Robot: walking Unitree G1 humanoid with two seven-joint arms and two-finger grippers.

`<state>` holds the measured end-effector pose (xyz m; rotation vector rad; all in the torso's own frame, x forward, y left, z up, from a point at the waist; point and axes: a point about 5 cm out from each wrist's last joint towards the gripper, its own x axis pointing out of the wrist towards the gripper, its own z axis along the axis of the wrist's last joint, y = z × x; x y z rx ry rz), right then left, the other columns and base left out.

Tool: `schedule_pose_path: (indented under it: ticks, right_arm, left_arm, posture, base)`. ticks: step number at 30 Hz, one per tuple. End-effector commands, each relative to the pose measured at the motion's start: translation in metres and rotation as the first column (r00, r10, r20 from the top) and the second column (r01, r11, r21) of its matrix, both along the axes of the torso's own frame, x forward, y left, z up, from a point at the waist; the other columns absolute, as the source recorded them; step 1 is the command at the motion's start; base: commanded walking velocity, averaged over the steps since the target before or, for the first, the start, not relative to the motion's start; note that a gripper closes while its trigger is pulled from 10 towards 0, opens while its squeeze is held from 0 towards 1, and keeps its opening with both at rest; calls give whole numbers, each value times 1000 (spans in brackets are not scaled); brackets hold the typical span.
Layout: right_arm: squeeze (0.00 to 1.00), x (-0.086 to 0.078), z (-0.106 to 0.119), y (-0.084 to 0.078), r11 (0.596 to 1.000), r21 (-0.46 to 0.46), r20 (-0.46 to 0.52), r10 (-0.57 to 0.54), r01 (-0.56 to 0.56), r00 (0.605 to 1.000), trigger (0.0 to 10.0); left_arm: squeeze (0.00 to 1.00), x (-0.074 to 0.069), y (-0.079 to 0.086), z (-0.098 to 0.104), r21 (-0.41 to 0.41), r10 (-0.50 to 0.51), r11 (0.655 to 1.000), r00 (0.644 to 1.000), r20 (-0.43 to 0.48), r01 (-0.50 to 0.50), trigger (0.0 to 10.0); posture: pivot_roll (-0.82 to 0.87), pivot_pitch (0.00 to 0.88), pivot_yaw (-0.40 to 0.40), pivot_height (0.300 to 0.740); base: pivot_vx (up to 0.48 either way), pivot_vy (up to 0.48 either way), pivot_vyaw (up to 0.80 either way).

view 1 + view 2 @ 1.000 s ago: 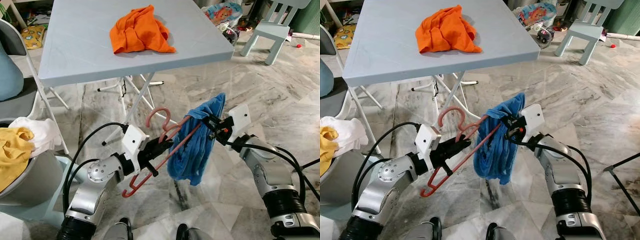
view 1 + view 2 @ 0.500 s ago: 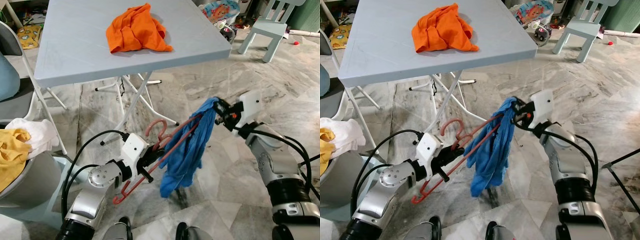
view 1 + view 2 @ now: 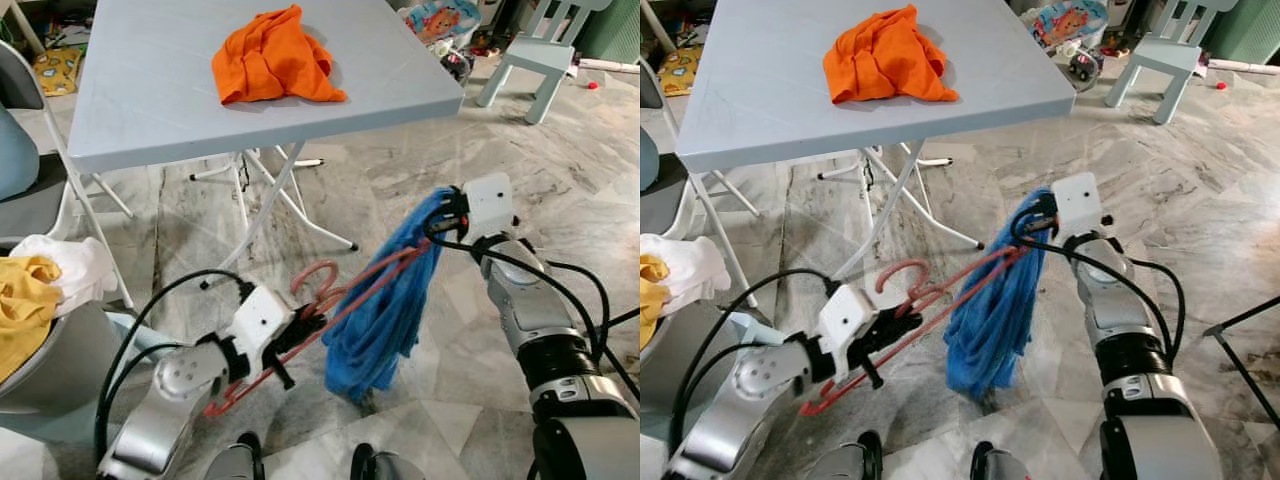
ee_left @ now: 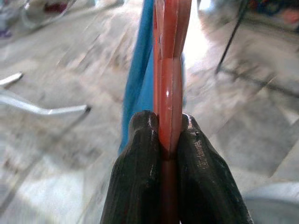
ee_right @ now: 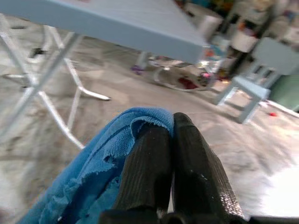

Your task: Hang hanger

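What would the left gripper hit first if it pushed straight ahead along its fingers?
Likely the blue cloth draped on the red hanger that the left gripper clamps; it hangs just ahead, though depth is uncertain.

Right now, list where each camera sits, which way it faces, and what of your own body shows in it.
Left eye view: on the head, looking forward and down at both silver arms, the red hanger, the blue cloth, and the folding table with an orange garment.
Right eye view: beside it, same scene.
Left wrist view: along the left gripper, shut on the hanger.
Right wrist view: along the right gripper, pinching the blue cloth.
Shared: cloth.
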<state>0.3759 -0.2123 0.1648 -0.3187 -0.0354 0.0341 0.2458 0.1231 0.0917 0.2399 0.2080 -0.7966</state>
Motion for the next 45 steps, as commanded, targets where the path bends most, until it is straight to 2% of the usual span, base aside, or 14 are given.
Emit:
schedule_pose_path:
  ticks: [1,3,7,9,10,12,13,14,15,19,21,24,34,45]
  right_arm:
    - [0,2,13,-10,999,3,55,-41,41,998,0]
    - [0,2,13,-11,999,2,53,-38,38,998,0]
    - [0,-1,4,-13,998,49,20,-42,41,999,0]
    - [0,-3,0,-12,996,84,15,-33,32,999,0]
    - [0,-5,-1,-11,996,91,14,-20,19,1000,0]
    - [0,-8,-4,-8,996,92,15,7,-8,1000,0]
    - [0,-10,-4,-7,993,112,20,26,-28,999,0]
    - [0,-11,-5,-5,991,128,24,39,-42,999,0]
    - [0,-15,-6,-2,981,174,25,78,-81,997,0]
    - [0,-21,-6,3,965,230,43,118,-124,992,0]
    - [0,-26,-6,6,948,290,55,121,-132,991,0]
    - [0,-30,-4,8,935,330,68,115,-131,991,0]
    - [0,-28,9,30,912,345,104,199,-223,975,0]
    - [0,-26,15,31,900,360,112,221,-247,969,0]
  left_arm:
    - [0,2,7,-6,72,77,994,997,3,-77,0]
    - [0,3,9,-6,71,97,993,995,17,-98,0]
    - [0,10,3,7,-26,140,990,987,74,-138,0]
    - [0,16,3,15,-65,215,976,969,118,-209,0]
    - [0,20,5,18,-77,276,960,950,143,-268,0]
    - [0,28,16,21,-53,452,890,864,224,-452,0]
    - [0,29,20,18,-57,512,857,835,201,-512,4392]
    - [0,28,23,15,-62,548,835,817,178,-546,4392]
    - [0,26,27,7,-24,602,795,782,165,-606,10000]
    - [0,17,28,6,-35,621,777,757,202,-628,10000]
    - [0,13,28,4,-85,677,735,720,153,-673,10000]
    - [0,10,27,9,-130,689,725,711,142,-676,10000]
    - [0,18,35,29,-205,687,726,699,198,-656,10000]
    - [0,15,36,36,-247,706,707,685,182,-663,10000]
  posture:
    - [57,189,-72,740]
    - [57,189,-72,740]
    - [48,190,-76,740]
    - [53,190,-77,740]
    - [53,190,-77,740]
    - [55,190,-80,740]
    - [58,190,-80,740]
    - [58,190,-80,740]
    - [61,192,-82,740]
    - [67,193,-83,740]
    - [87,187,-80,740]
    - [98,184,-75,740]
    - [137,143,-54,740]
    - [149,164,-53,740]
  base:
    - [0,0,0]
    - [0,0,0]
    - [0,0,0]
    - [0,0,0]
    - [0,0,0]
    - [0,0,0]
    - [0,0,0]
    - [0,0,0]
    - [0,0,0]
    - [0,0,0]
    - [0,0,0]
    - [0,0,0]
    - [49,0,0]
    - [280,0,0]
